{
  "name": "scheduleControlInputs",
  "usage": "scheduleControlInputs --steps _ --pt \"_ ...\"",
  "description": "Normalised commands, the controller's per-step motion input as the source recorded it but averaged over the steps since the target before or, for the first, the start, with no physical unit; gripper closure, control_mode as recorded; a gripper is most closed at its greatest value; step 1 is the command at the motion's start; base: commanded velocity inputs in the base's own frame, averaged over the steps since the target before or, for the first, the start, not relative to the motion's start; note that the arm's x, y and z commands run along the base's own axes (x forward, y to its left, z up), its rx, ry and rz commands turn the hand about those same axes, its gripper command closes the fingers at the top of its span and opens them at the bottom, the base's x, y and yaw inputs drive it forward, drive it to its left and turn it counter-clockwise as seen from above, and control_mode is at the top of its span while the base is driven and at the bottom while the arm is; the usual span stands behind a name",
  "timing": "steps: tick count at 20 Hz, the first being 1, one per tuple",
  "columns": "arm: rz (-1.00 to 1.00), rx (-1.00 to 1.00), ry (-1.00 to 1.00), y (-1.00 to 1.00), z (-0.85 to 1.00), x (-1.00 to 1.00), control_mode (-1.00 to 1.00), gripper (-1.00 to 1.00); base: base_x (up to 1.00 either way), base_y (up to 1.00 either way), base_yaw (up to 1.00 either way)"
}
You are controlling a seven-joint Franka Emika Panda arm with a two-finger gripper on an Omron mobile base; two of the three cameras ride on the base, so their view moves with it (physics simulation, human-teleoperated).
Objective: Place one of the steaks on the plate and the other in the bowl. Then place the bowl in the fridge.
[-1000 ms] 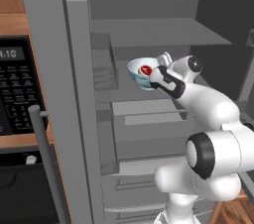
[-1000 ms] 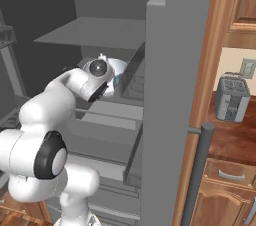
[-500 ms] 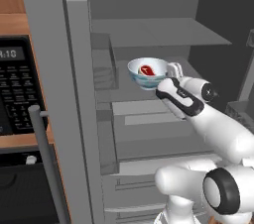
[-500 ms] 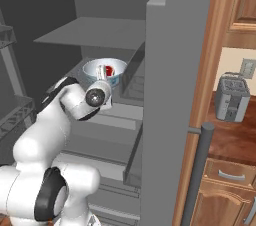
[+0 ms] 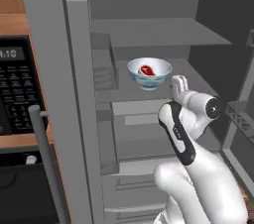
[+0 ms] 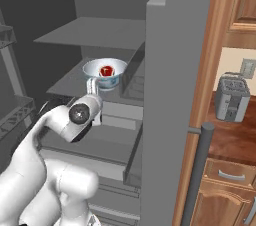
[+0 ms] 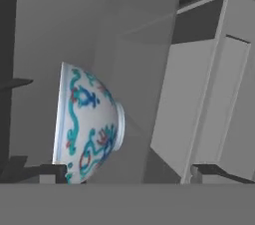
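Black wall oven [image 5: 15,89] with lit clock to my left, set in wood cabinetry. Silver toaster [image 6: 231,98] on wooden counter [image 6: 225,137] to my right, wall outlet [image 6: 247,67] above.

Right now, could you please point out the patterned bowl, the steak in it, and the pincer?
White-and-blue patterned bowl [image 5: 149,80]: left base view, outer wall.
Red raw steak [image 5: 146,70]: left base view, meat centre.
Pincer [image 5: 179,84]: left base view, between its pale fingertips.
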Motion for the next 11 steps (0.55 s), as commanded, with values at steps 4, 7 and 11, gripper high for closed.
scheduleControlInputs --steps 4,7,11 --pt "-0.04 -0.04 0.70 -0.03 0.99 -0.77 -1.00 -1.00 0.00 0.00 0.00" --pt "-0.05 -0.05 0.75 -0.12 0.65 -0.92 -1.00 -1.00 0.00 0.00 0.00" --pt "-0.05 -0.04 0.46 -0.42 -0.13 -1.00 -1.00 -1.00 0.00 0.00 0.00"
